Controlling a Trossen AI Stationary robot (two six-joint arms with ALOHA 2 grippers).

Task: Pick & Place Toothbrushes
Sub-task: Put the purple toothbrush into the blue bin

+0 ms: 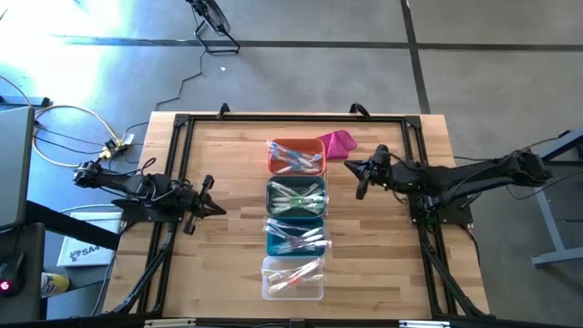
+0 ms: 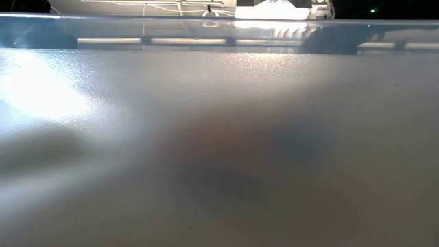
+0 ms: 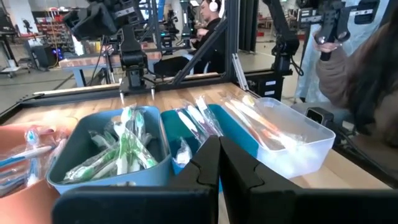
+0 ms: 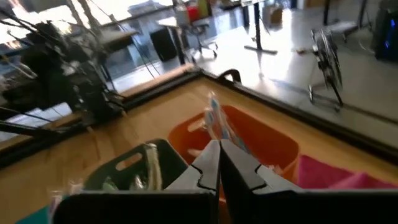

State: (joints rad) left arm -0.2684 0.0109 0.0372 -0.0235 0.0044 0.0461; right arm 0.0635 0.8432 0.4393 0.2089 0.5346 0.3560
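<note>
**Looks like the sorting is still going, both arms empty**

Toothbrushes point(image 1: 296, 159) all seem to be sitting in the four bins down the middle of the tabletop point(image 1: 228, 264): orange bin point(image 1: 273, 162), grey-green bin point(image 1: 271, 202), teal bin point(image 1: 271, 241), clear bin point(image 1: 268, 282). I can't spot any loose ones on the wood.

Right end effector point(image 1: 362, 189) is clenched on nothing, hovering just beside the orange bin, with the magenta cloth point(image 1: 339, 142) close behind it. Left end effector point(image 1: 219, 210) is also clenched and empty, with the grey-green bin a little way ahead of its tips.

My guess: still mid-task, so the next move is the right arm reaching further in toward the orange bin. Plenty of bare wood in front of each arm; only the bin walls and the dark frame point(image 1: 178, 137) need watching.
</note>
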